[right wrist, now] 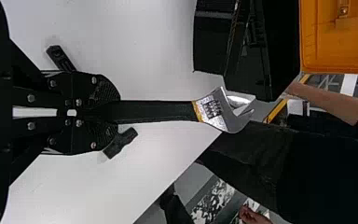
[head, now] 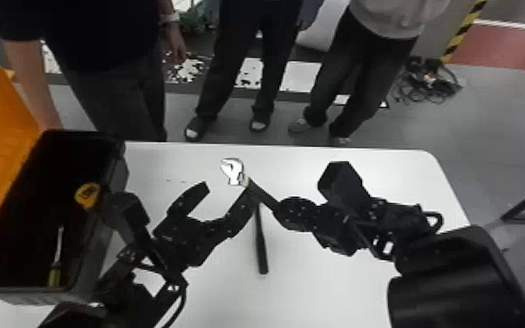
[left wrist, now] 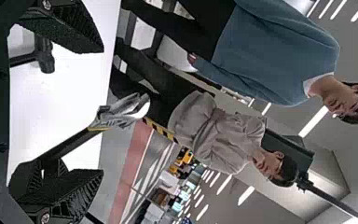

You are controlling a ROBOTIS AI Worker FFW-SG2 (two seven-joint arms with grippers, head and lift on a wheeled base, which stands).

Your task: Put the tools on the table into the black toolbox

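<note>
Table: white, under both grippers, with the toolbox at its left side.
Toolbox: black, open at the top, its orange lid swung up on the outer side.
Left gripper: fingers spread wide with a broad gap, clasping nothing; in the left wrist view, the wrench head shows between them, nearer one finger. Whether they touch, I cannot tell.
Right gripper: fingers closed together around the wrench handle.
Hammer: black, lying flat on the table; in the right wrist view it passes behind the right gripper's fingers, an end showing on either side.
Wrench: adjustable, with a shiny silver head, a yellow band and a straight black handle; raised off the table, its head sticking out well past the right gripper's fingertips.
Screwdriver: yellowish handle, pale shaft, inside the toolbox.
</note>
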